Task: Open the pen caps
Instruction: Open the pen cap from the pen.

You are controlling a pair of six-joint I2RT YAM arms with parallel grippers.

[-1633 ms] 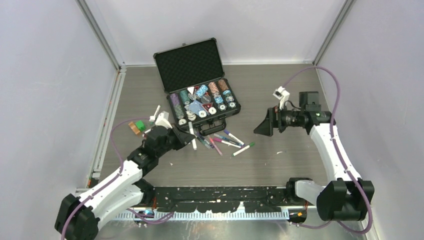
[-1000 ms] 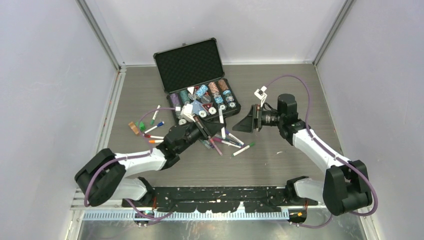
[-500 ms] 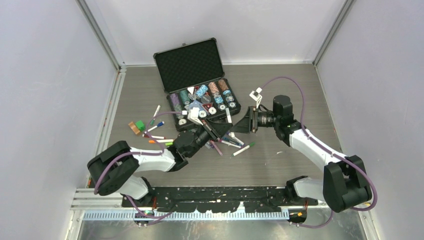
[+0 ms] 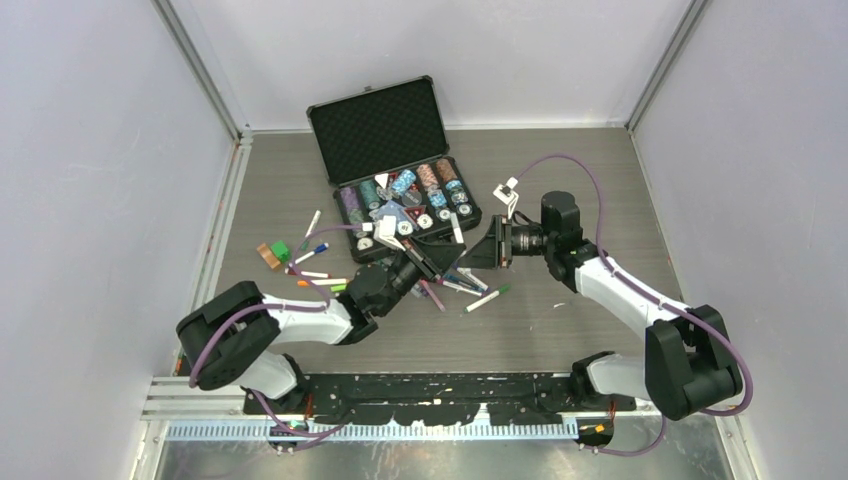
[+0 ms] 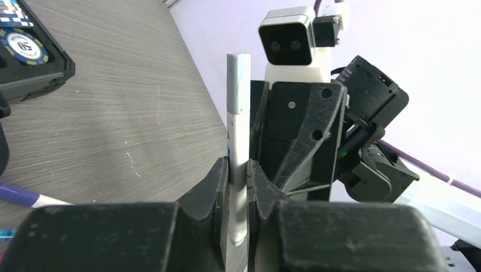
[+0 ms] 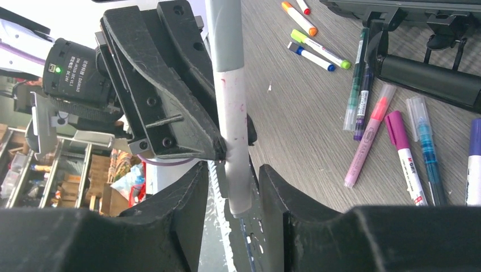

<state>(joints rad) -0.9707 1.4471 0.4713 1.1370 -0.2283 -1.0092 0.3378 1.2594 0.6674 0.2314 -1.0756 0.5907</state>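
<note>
My left gripper (image 5: 238,170) is shut on a white pen (image 5: 237,136) with a grey cap (image 5: 238,79), and holds it above the table in front of the case. In the top view the left gripper (image 4: 440,255) and the right gripper (image 4: 478,252) meet at this pen (image 4: 457,231). The right gripper (image 6: 235,181) stands open around the pen's white end (image 6: 233,141), with a gap showing on each side. Several other pens (image 4: 450,285) lie on the table below the grippers, and more pens (image 4: 315,272) lie to the left.
An open black case (image 4: 385,125) with striped poker chips (image 4: 420,190) stands just behind the grippers. Small orange and green pieces (image 4: 274,252) lie at the left. Pink, purple and blue pens (image 6: 397,141) lie beside the right gripper. Grey walls close in three sides.
The right arm has come left to the held pen and its jaws have narrowed around the pen's end. The left arm brought the pen to the middle and now holds still.
</note>
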